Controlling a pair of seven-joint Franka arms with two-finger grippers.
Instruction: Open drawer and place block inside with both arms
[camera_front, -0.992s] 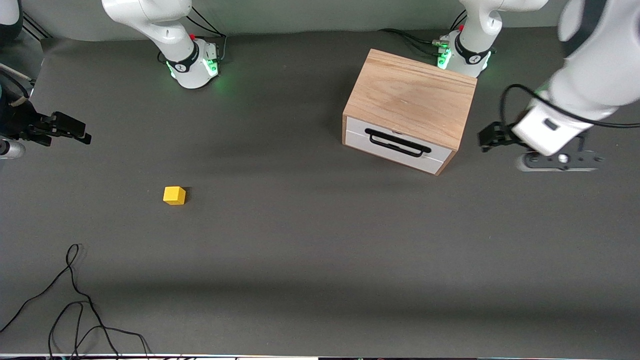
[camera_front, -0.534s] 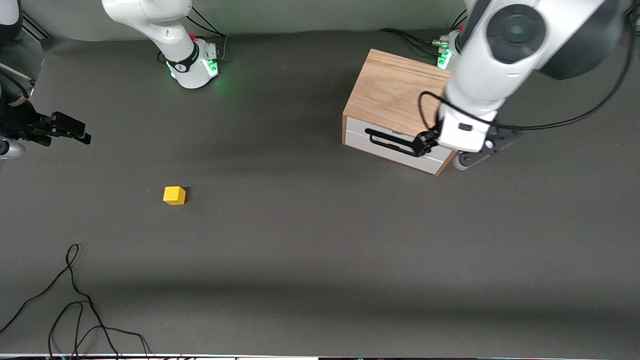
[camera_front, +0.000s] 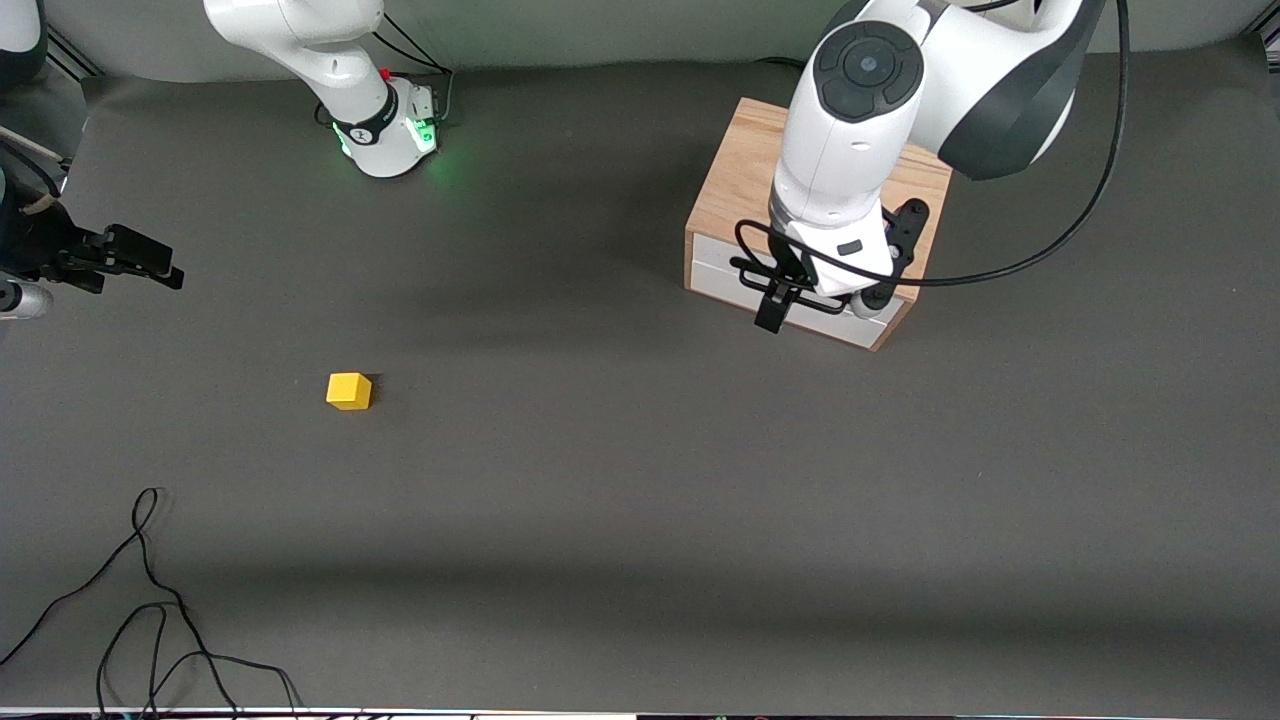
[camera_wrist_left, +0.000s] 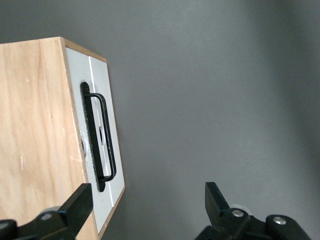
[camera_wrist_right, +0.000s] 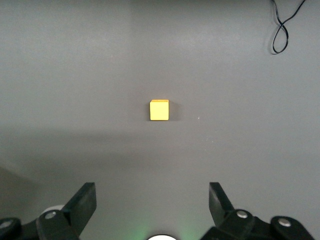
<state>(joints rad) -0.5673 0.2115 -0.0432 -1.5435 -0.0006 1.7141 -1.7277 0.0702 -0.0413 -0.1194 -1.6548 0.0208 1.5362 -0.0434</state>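
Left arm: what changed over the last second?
The left gripper swung in from the left arm's end of the table to the black wire handle of the white-fronted drawer, fingers open, nothing grasped. Drawer shut, small yellow cube and right gripper unmoved.

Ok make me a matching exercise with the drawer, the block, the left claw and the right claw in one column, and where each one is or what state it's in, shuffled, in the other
Column one:
1. drawer
2. block
3. left claw
4. right claw

Column two:
A. open, waiting at the right arm's end of the table
B. shut in its oak box
C. open, over the drawer's black handle
D. alone on the table, nearer the front camera than the box

Pairs: 1-B, 2-D, 3-C, 4-A
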